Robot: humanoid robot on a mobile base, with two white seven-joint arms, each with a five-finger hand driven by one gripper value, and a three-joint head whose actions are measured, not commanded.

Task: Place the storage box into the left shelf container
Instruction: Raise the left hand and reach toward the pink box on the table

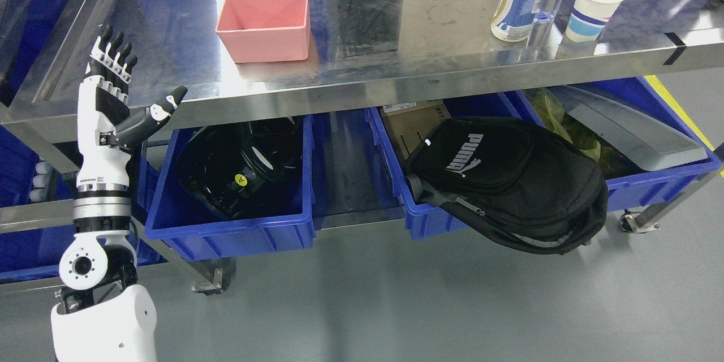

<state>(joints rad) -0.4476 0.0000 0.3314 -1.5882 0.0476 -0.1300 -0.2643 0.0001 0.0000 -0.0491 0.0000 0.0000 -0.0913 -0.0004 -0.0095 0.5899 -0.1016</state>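
The left hand stood raised at the worktop's front left corner, fingers spread and empty, well apart from the pink storage box near the worktop's front edge. Reaching across, the hand could knock the box over or catch the steel lip. Dark contents crowded the blue container on the shelf below; its rear lay hidden.

"PUMA" is printed in white, seen upside down, on the black backpack slumped over a blue bin beneath the counter. Print on the bottle label and the cardboard sticker cannot be read.
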